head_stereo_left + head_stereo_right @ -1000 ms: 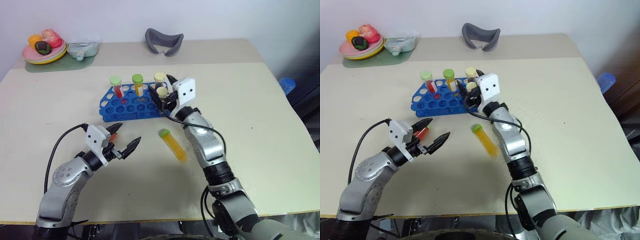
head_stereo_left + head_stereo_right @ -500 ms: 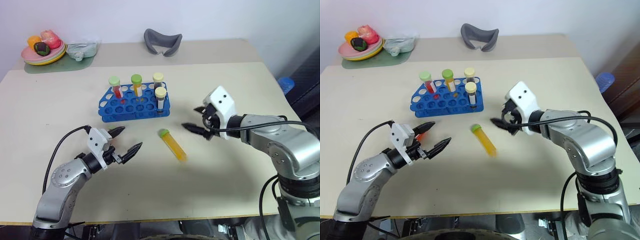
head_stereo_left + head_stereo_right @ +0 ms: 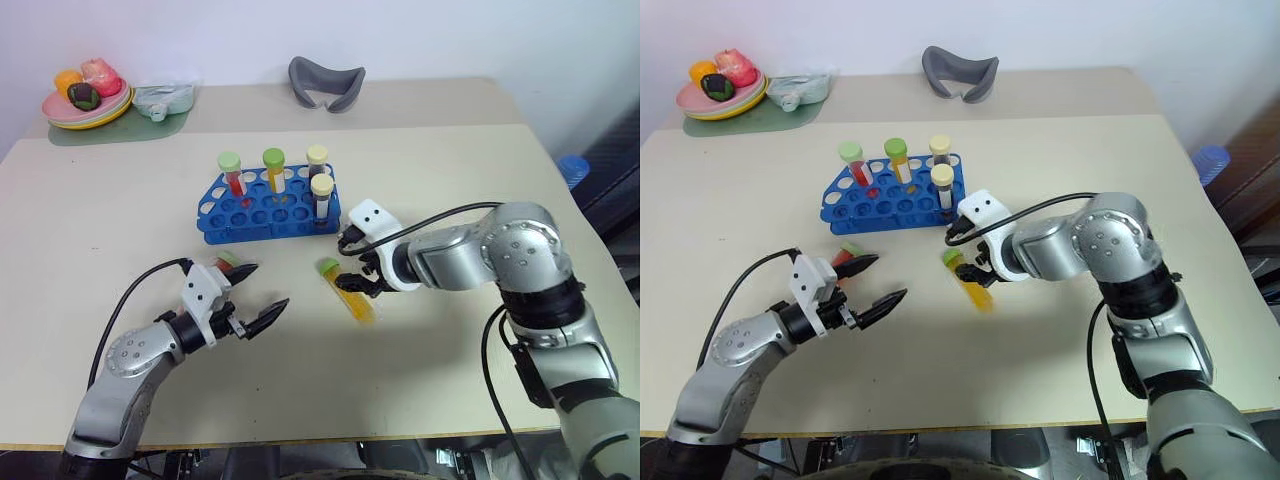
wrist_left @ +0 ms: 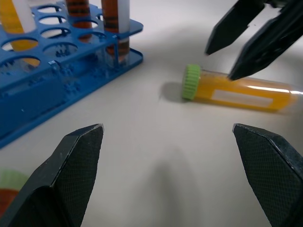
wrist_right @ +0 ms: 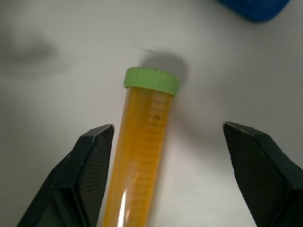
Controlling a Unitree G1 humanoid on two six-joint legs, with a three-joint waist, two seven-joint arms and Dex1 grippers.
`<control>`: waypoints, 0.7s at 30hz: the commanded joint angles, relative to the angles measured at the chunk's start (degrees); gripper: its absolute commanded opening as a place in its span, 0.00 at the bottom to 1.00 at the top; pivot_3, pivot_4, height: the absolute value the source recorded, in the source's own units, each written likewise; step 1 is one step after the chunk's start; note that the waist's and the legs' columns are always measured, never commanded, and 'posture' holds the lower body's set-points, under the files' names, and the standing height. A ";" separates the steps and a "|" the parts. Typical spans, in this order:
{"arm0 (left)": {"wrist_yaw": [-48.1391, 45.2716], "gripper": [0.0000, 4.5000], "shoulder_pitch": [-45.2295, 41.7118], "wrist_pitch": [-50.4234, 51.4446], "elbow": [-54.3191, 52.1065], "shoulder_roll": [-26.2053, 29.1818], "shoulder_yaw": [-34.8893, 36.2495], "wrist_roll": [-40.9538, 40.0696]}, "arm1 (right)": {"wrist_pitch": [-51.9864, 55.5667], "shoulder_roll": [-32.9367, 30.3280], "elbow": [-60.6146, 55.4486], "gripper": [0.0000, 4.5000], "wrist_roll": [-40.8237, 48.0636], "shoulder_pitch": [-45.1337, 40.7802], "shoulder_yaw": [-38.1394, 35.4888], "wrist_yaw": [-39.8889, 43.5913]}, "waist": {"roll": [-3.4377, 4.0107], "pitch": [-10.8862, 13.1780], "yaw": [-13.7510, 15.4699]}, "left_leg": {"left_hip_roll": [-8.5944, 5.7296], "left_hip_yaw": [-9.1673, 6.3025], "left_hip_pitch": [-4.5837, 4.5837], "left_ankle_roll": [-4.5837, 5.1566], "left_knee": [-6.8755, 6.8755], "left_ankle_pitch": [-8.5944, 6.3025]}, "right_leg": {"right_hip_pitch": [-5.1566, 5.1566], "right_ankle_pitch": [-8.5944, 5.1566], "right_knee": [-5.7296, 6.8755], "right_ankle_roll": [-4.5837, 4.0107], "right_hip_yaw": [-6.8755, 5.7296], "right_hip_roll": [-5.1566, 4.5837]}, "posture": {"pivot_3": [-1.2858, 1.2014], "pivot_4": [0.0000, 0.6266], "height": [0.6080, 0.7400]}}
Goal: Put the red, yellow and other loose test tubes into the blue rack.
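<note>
The blue rack (image 3: 262, 212) stands mid-table with several capped tubes upright in it. In front of it a yellow test tube (image 3: 353, 298) with a green cap lies flat on the table. My right gripper (image 5: 168, 126) points down over it, open, one finger close beside the tube (image 5: 144, 142) and the other well clear. A red test tube (image 3: 226, 262) with a green cap lies near the rack's front left corner. Right beside that red tube, my left gripper (image 3: 266, 286) hovers low, open and empty, facing the yellow tube (image 4: 236, 92).
At the back left sit a plate of toy fruit (image 3: 62, 112), a green mat and a pale teal container (image 3: 165, 98). A grey curved object (image 3: 327, 80) lies at the back centre. A blue item (image 3: 572, 166) shows past the table's right edge.
My right arm left the rack, swung out to the right, then came back down over the yellow tube with its wrist turned downward. The left gripper stayed about where it was.
</note>
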 commanded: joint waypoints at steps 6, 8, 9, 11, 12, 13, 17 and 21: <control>-1.39 1.00 1.90 0.51 -4.15 1.61 0.29 -1.46 | -7.84 -1.21 10.26 0.83 26.15 -4.79 10.90 -27.38 | 0.01 0.00 -0.01 | 0.00 0.00 -0.06 0.00 0.00 0.00 | -0.05 0.00 0.00 0.00 0.00 -0.01 | 0.52 0.24 1.00; -2.07 1.00 2.52 0.85 -4.78 2.35 0.29 -1.90 | -11.69 -3.24 10.78 0.83 31.37 -5.06 14.51 -32.78 | 0.02 0.00 -0.02 | 0.01 -0.01 -0.05 0.00 0.00 0.00 | -0.05 0.00 0.00 0.00 -0.01 0.00 | 0.52 0.24 1.00; -2.42 1.00 2.84 1.11 -5.17 2.77 0.40 -2.29 | -12.96 -4.01 10.67 0.83 32.31 -5.03 15.54 -34.55 | 0.02 0.00 -0.02 | 0.00 -0.01 -0.06 0.00 0.01 0.00 | -0.05 0.00 0.00 0.00 -0.01 -0.01 | 0.52 0.24 1.00; -3.53 1.00 3.62 1.91 -6.01 3.77 0.60 -3.24 | -14.36 -5.04 10.19 0.83 32.56 -4.88 16.68 -36.22 | 0.02 0.00 0.00 | 0.00 -0.01 -0.06 0.00 0.00 0.00 | -0.05 0.00 -0.01 0.00 -0.01 0.00 | 0.52 0.24 1.00; -4.01 1.00 3.90 2.15 -6.32 4.24 0.57 -3.50 | -14.81 -5.27 9.97 0.83 32.56 -4.79 16.97 -36.53 | 0.02 0.00 0.03 | 0.00 -0.01 -0.06 0.00 0.00 0.00 | -0.05 -0.01 -0.01 0.00 -0.01 0.00 | 0.52 0.24 1.00; -4.32 1.00 4.08 2.25 -6.47 4.57 0.58 -3.67 | -15.19 -5.33 9.80 0.83 32.56 -4.74 17.19 -36.74 | 0.02 0.00 0.06 | 0.00 -0.01 -0.06 0.01 0.00 0.00 | -0.05 0.00 -0.01 0.00 -0.01 0.00 | 0.52 0.24 1.00; -6.46 1.00 4.64 2.88 -7.02 6.42 -0.11 -4.12 | -15.78 -5.52 9.35 0.83 32.56 -4.78 17.90 -36.55 | 0.02 -0.01 0.09 | 0.00 -0.01 -0.06 0.01 0.00 0.00 | -0.04 -0.01 -0.01 -0.01 -0.01 0.00 | 0.52 0.24 1.00; -7.56 1.00 4.66 2.94 -7.10 7.28 -0.50 -4.09 | -15.96 -5.61 9.33 0.83 32.56 -4.70 18.26 -36.27 | 0.02 -0.01 0.11 | 0.00 -0.01 -0.06 0.01 0.00 0.00 | -0.04 -0.01 -0.02 -0.01 -0.01 0.00 | 0.52 0.24 1.00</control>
